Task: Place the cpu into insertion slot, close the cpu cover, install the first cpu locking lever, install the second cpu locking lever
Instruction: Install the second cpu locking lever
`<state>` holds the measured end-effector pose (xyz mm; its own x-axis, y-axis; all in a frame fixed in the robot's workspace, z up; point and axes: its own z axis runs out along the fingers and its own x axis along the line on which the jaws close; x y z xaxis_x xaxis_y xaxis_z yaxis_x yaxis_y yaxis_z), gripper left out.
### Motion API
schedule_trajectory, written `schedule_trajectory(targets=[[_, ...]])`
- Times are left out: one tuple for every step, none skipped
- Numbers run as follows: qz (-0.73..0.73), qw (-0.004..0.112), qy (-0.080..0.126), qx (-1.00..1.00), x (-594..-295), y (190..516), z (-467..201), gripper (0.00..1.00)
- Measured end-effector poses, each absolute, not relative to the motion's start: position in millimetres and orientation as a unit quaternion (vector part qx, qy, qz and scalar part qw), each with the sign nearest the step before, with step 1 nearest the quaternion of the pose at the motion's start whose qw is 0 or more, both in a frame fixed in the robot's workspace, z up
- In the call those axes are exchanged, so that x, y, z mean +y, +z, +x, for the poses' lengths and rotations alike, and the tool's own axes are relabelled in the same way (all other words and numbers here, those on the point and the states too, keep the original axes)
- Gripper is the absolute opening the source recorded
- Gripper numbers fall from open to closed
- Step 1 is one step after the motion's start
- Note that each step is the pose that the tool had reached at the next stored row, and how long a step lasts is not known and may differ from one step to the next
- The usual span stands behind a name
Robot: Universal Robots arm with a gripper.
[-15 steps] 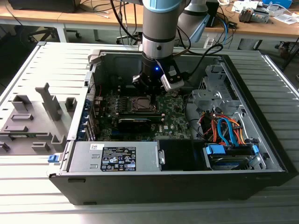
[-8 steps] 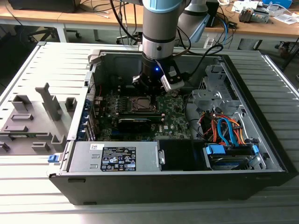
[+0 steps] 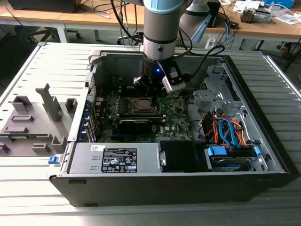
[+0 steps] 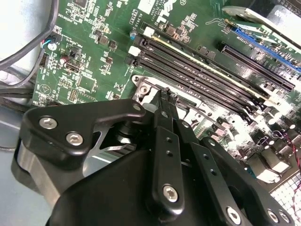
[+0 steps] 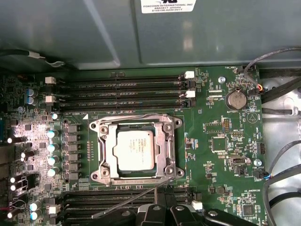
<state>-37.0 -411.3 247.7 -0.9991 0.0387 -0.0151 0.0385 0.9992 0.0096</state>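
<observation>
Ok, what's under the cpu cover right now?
In the first wrist view the cpu shows through the window of the cpu cover, silver top up. The frame hides the cpu's edges and the socket beneath. The gripper is near the socket's edge.

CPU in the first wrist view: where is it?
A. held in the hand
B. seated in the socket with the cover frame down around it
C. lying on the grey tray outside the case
B: the cpu sits inside the socket, the cpu cover framing it.

Cpu [image 5: 134,149] sits in socket on motherboard [image 5: 216,141], cpu cover [image 5: 136,126] down around it. Fingers [image 5: 162,213] just beside socket's edge, over memory slots [image 5: 117,200]. More slots beyond the socket.
</observation>
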Motion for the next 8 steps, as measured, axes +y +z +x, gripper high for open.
schedule_trajectory(targets=[[0.019,0.008,0.005,1.000,-411.5,247.7,-37.0,0.11],[0.019,0.008,0.005,1.000,-411.7,247.7,-37.0,0.11],[0.019,0.008,0.005,1.000,-412.0,247.7,-37.0,0.11],[0.019,0.008,0.005,1.000,-412.3,247.7,-37.0,0.11],[0.019,0.008,0.005,1.000,-412.5,247.7,-37.0,0.11],[0.019,0.008,0.005,1.000,-412.7,247.7,-37.0,0.11],[0.019,0.008,0.005,1.000,-412.8,247.7,-37.0,0.11],[0.019,0.008,0.005,1.000,-413.0,247.7,-37.0,0.11]])
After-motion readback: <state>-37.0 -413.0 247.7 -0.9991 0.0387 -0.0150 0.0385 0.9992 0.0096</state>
